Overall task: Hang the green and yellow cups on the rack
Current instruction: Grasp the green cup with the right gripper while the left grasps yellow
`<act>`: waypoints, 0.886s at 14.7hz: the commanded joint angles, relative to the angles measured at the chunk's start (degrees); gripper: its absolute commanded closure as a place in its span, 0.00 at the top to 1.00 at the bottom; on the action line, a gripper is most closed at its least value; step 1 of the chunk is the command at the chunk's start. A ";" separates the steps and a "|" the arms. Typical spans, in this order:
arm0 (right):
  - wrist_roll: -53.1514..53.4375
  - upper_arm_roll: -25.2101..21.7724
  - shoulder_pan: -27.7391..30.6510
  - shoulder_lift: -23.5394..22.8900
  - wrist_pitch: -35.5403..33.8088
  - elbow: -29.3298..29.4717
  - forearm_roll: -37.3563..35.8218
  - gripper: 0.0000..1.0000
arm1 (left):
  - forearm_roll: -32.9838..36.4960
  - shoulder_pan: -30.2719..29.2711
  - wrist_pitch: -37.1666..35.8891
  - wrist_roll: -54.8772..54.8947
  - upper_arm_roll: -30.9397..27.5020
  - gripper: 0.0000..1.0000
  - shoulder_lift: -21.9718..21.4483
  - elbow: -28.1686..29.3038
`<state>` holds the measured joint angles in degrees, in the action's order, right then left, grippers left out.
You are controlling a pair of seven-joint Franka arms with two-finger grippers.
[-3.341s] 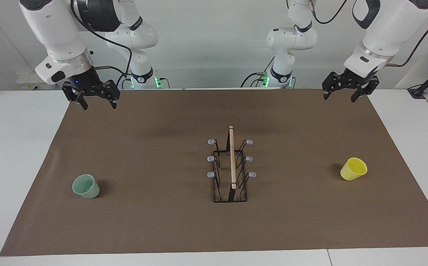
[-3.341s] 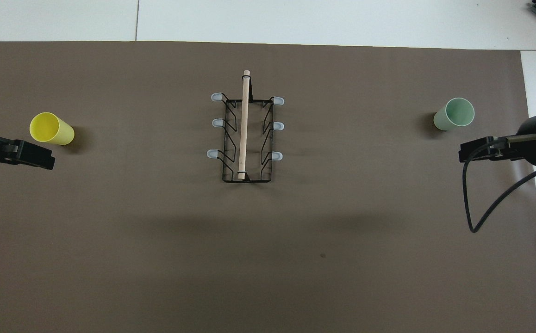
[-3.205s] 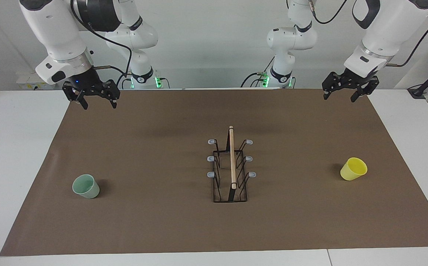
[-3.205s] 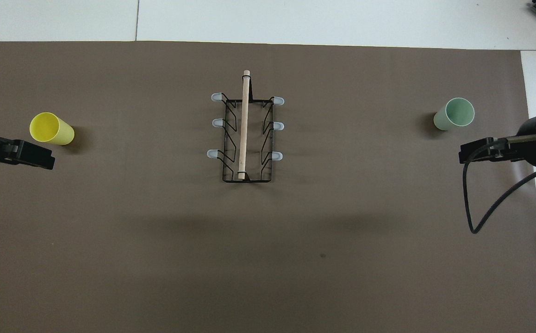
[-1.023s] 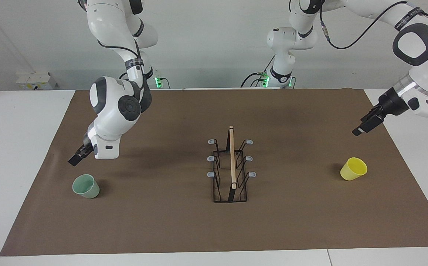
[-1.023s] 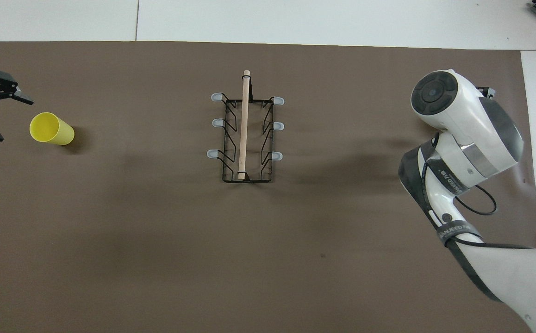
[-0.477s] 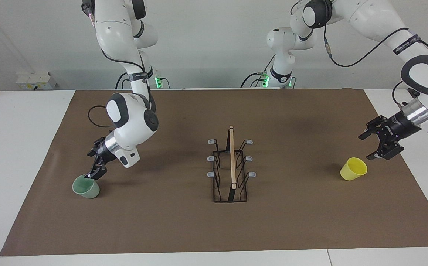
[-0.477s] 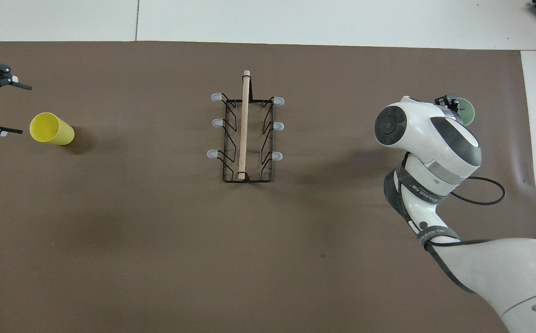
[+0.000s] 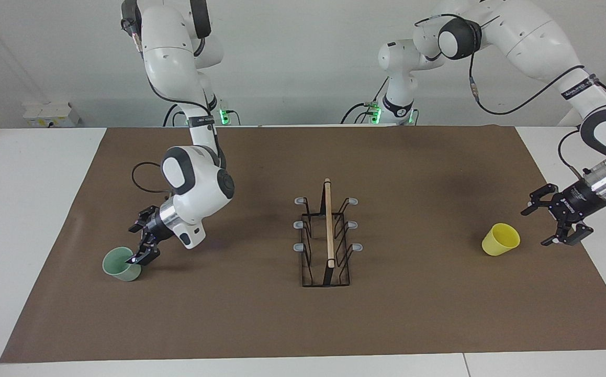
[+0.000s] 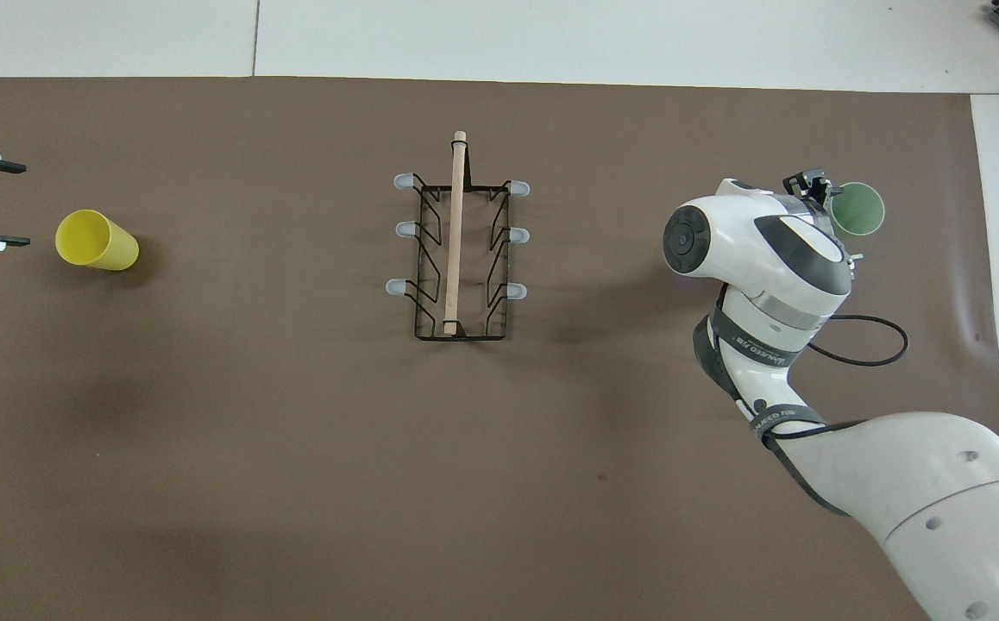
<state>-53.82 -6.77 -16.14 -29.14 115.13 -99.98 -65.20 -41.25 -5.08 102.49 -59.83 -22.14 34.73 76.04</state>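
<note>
Facing view: both arms have dropped from their high start w/in a few secs. Right gripper [image 9: 141,242] now at the rim of the pale mint-green plastic cup [image 9: 120,265], fingers spread, nothing held yet. Left gripper [image 9: 558,216] wide open just beside the bright yellow plastic cup [image 9: 501,239], not touching. Black wire rack w/ wooden rod [image 9: 327,235] sits mid-mat, pegs bare. Judgement: both grasps imminent, hanging not begun.

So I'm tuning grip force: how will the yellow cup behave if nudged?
The yellow cup stands upright on its base, so it would probably slide or tip over. It looks thin, light plastic, likely to skid from the left gripper.
</note>
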 commanded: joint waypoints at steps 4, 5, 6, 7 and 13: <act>6.00 0.00 -1.35 -4.52 2.21 1.37 -3.97 1.00 | -4.10 -2.31 1.30 -2.31 -0.10 1.00 3.15 1.20; 6.18 0.00 -1.26 -4.79 2.55 1.37 -4.06 1.00 | -5.32 -1.87 2.09 -2.22 -0.10 1.00 2.98 2.95; 6.70 0.00 -1.00 -4.96 2.65 1.37 -4.06 1.00 | -6.46 -1.78 2.36 -1.96 -0.10 1.00 2.54 5.06; 7.84 0.00 -0.65 -5.14 2.65 1.19 -4.58 1.00 | -6.65 -1.78 2.36 -1.61 -0.19 1.00 1.49 6.91; 11.97 0.00 1.98 -5.14 5.89 -2.67 -13.36 1.00 | -16.91 -1.16 8.15 2.43 -0.19 1.00 -3.79 20.79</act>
<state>-44.50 -7.02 -16.15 -34.30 118.53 -100.70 -74.28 -54.52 -7.23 107.33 -59.80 -22.13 35.65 88.90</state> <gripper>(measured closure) 0.000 0.000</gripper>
